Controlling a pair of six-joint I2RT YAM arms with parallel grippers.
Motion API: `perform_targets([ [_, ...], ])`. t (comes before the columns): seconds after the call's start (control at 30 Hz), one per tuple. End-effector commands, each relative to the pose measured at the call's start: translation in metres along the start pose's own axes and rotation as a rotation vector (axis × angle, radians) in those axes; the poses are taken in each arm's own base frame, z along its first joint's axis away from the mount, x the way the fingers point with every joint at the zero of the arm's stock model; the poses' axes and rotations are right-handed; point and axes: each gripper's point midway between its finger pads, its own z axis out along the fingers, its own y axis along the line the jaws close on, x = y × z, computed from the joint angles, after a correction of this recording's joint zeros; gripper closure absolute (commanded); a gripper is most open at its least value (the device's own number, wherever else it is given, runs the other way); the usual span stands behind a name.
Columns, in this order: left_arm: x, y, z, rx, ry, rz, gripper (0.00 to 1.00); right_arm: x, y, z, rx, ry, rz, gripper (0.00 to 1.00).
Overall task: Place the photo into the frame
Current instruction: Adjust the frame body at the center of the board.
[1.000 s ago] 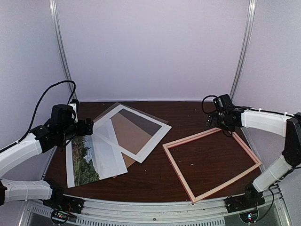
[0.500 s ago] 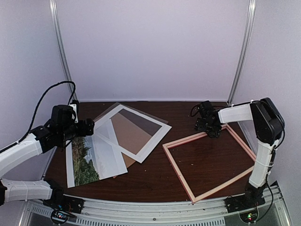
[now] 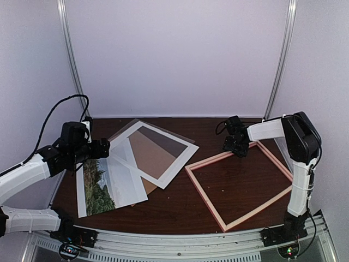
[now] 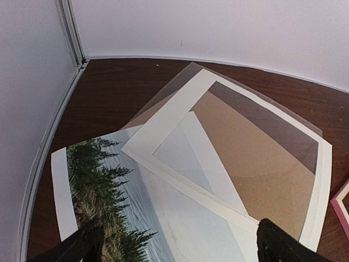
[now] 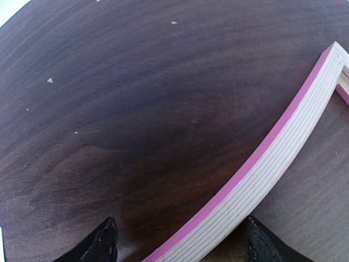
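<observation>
The photo lies face up at the table's left, partly under a clear sheet; it also shows in the left wrist view. The frame lies flat at the right, pale side up. My left gripper is open and empty above the photo's far edge, with its tips wide apart. My right gripper is open, low at the frame's far left rail. That rail runs between its fingers, close against the right-hand fingertip.
A white mat with a window lies over a brown backing board beside the photo; both show in the left wrist view, the mat and the board. A clear sheet overlaps the photo. White walls enclose the table.
My right gripper has moved left and down to the frame's far rail. The frame has slid a little to the left. The left arm has not moved.
</observation>
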Motion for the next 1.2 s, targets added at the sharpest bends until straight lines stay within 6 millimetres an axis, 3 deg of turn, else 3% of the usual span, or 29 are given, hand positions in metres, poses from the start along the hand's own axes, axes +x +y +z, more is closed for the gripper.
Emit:
perform_targets([
  [0.0,-0.004,-0.003,0.005,-0.011,0.006,-0.004,0.02,0.017,0.008,0.008,0.007,0.063,-0.128,0.28],
  [0.3,-0.002,-0.007,0.012,-0.007,0.031,0.003,0.02,0.029,0.003,0.011,0.059,0.140,-0.363,0.48],
  [0.63,0.001,-0.011,0.017,0.001,0.054,0.000,0.02,0.046,0.031,0.010,-0.050,0.252,-0.526,0.62],
  [0.8,0.001,-0.011,0.018,-0.001,0.059,0.007,0.03,0.059,0.046,-0.002,-0.096,0.266,-0.617,0.67],
  [1.17,0.026,-0.009,0.035,-0.027,0.150,0.039,0.02,0.078,0.074,-0.026,-0.180,0.281,-0.755,0.71],
])
